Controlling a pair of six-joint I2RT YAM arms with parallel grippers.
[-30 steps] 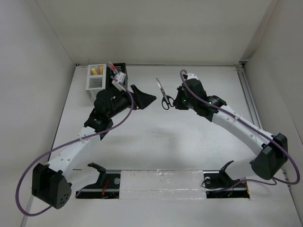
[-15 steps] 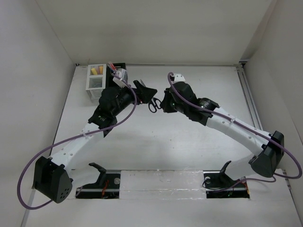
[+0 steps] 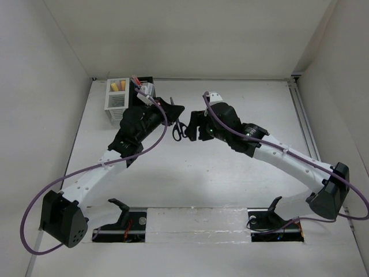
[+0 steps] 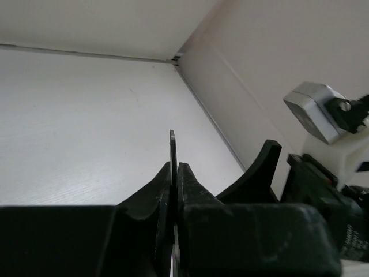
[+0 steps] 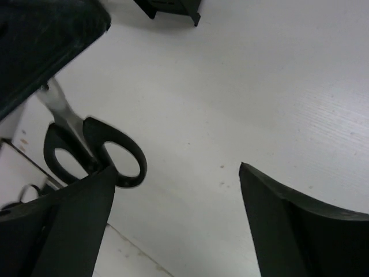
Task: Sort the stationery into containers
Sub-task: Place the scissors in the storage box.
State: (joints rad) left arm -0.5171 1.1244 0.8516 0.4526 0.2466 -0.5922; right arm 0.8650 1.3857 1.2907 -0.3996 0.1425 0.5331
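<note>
The small black-handled scissors (image 3: 179,130) hang above the table between the two arms. My left gripper (image 3: 174,111) is shut on the scissors' metal blade (image 4: 172,144), which pokes out edge-on from between the closed fingers. My right gripper (image 3: 194,126) stands open just right of the handles. In the right wrist view the handle loops (image 5: 124,151) sit beside my right gripper's (image 5: 177,168) left finger, and nothing lies between its fingers. The white container (image 3: 116,96) at the back left holds yellow and orange markers (image 3: 118,86). The black container (image 3: 145,81) beside it is mostly hidden by my left arm.
White walls enclose the table on the left, back and right. A rail (image 3: 300,115) runs along the table's right edge. The arm bases and a taped strip (image 3: 196,222) sit at the near edge.
My right gripper carried the scissors leftward to the left gripper and then opened. The left gripper moved in and shut on the blade.
</note>
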